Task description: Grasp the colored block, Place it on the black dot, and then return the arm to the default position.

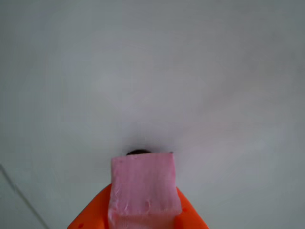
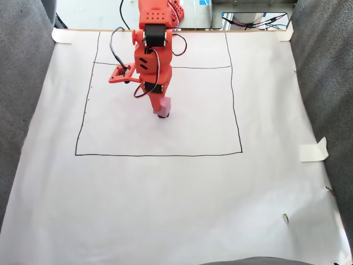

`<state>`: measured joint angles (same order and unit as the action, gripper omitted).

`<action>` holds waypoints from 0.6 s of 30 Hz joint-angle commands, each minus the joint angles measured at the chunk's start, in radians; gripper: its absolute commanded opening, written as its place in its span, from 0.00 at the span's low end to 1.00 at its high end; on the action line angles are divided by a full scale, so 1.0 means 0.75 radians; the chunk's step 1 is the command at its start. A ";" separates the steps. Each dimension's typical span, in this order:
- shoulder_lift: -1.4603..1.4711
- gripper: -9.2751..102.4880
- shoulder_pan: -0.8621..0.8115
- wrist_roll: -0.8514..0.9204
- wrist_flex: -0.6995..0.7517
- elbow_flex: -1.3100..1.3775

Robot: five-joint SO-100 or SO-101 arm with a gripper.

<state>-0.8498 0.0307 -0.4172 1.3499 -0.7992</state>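
Inside the drawn black square [image 2: 231,110] on the white paper surface [image 2: 176,210], orange tool [image 1: 143,217] clamps pink foam cube [image 1: 144,183]. Cube sits over black dot [image 1: 137,152], only the dot's edge visible beyond it.

The colored block [image 1: 144,183] is light pink with a slightly mottled face, and the claw [image 1: 143,214] fingers flanking it are bright orange. Just above the block's top edge peeks the black dot [image 1: 137,152]. In the fixed view the arm [image 2: 151,49] is orange-red with black cables, standing on white paper [image 2: 176,193] marked with a thin black outlined square [image 2: 160,155]; grey fabric [image 2: 22,83] borders the paper
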 commanded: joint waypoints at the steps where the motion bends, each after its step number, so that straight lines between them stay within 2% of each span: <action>1: -0.006 0.08 -0.012 0.014 -0.002 0.055; 18: 0.065 0.08 -0.020 0.041 -0.004 0.147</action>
<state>-0.7885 0.0199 -0.3988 1.3407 -0.7348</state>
